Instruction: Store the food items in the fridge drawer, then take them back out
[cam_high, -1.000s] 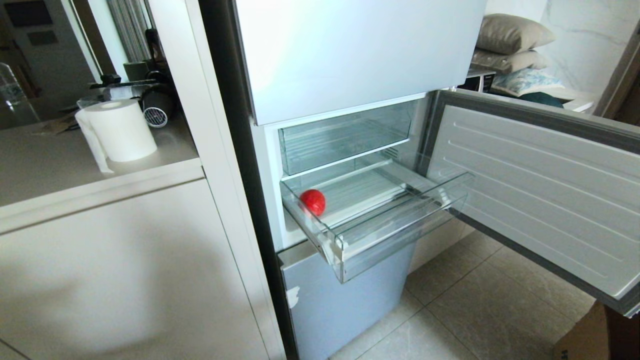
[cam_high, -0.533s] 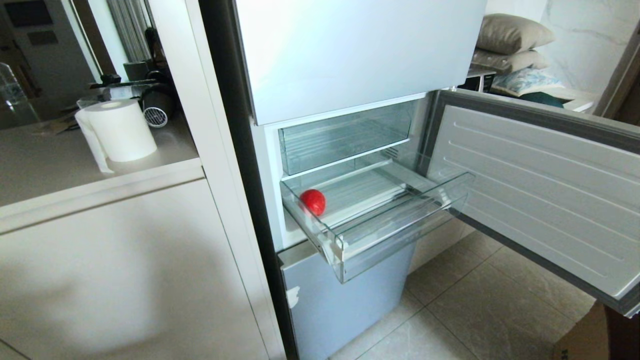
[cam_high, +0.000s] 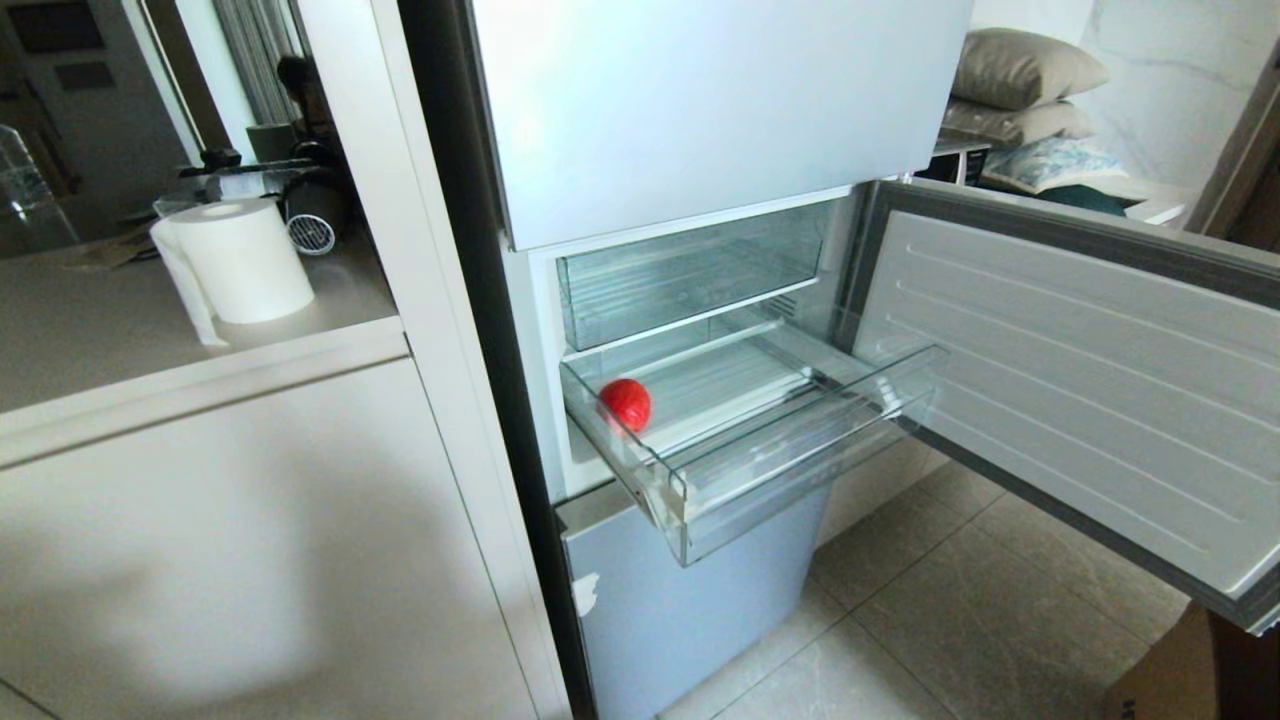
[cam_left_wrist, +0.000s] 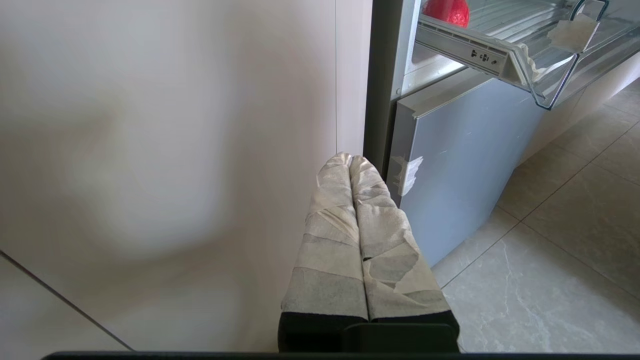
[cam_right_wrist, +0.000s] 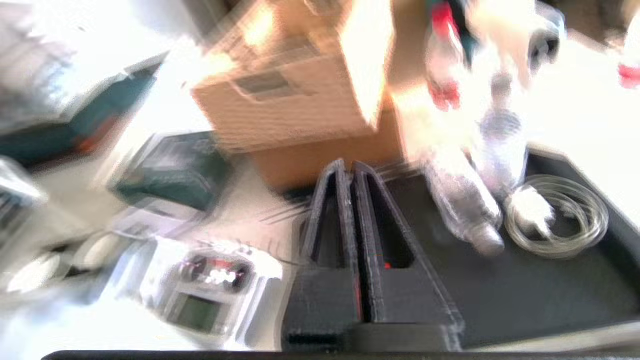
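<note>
Down at the middle compartment of the fridge, I see the fridge drawer (cam_high: 800, 440) pulled out over the floor, and the red fruit (cam_high: 626, 404) sits on its ribbed bottom near the robot's-left wall, toward the back. White tape scrap (cam_left_wrist: 570, 31) is stuck on the drawer's front corner. Above it a second clear bin (cam_high: 690, 275) stays pushed in. Open fridge door (cam_high: 1080, 390) swings out on the right and walls off that side of the drawer; the closed lower door (cam_high: 690, 600) is under the drawer, with a torn tape bit at its edge. To the left a beige cabinet (cam_high: 250, 540) with a paper towel roll (cam_high: 240, 258) on its counter. Pillows (cam_high: 1025, 70) stacked behind the door. Neither arm shows in the head view.

Left gripper (cam_left_wrist: 350, 159), taped fingers pressed together, holds nothing, low beside the cabinet face, well below the drawer. Right gripper (cam_right_wrist: 349, 164) has fingers pressed together too, empty, pointing at a cardboard box (cam_right_wrist: 295, 100), plastic bottle (cam_right_wrist: 465, 205) and coiled tube (cam_right_wrist: 560, 215); view is blurred.
</note>
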